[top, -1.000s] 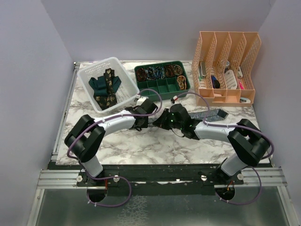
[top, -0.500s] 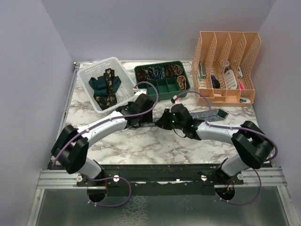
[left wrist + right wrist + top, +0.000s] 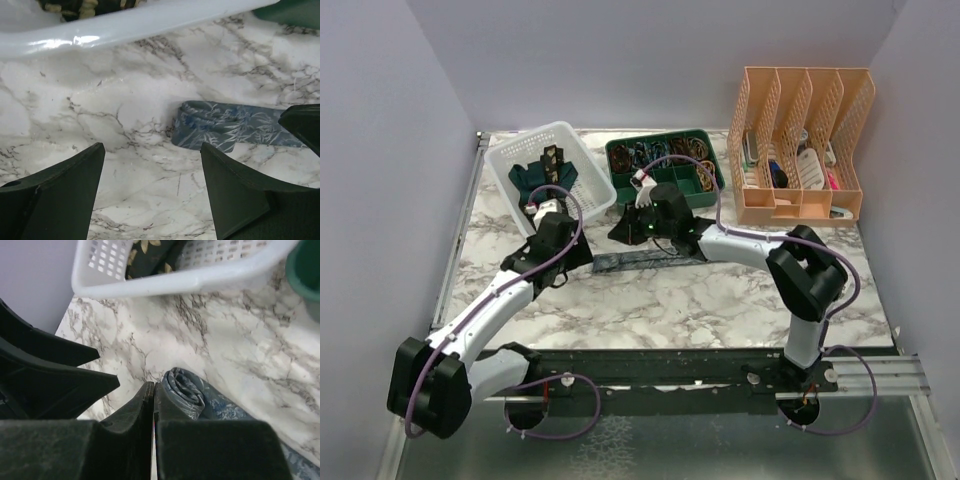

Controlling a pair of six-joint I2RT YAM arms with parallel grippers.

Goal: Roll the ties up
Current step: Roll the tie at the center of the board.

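A blue-grey patterned tie (image 3: 645, 263) lies flat on the marble table in front of the basket. Its left end is curled into a small roll (image 3: 186, 389) (image 3: 200, 125). My right gripper (image 3: 618, 238) (image 3: 153, 386) is shut, its tips held above the table near that roll, with no fabric showing between the jaws. My left gripper (image 3: 580, 258) (image 3: 152, 155) stands open and low over bare marble, a little short of the rolled end. A plain teal tie (image 3: 530, 181) and a black tie with gold pattern (image 3: 555, 166) (image 3: 150, 255) lie in the white basket (image 3: 590, 190).
The white basket's rim (image 3: 150, 22) (image 3: 190, 277) lies close beyond both grippers. A green compartment tray (image 3: 665, 188) sits behind the right arm. A peach file organiser (image 3: 800, 140) stands at the back right.
Both grippers have shifted left toward the basket. The blue-grey tie has stayed about where it was. My left gripper has opened and drawn back from the right gripper.
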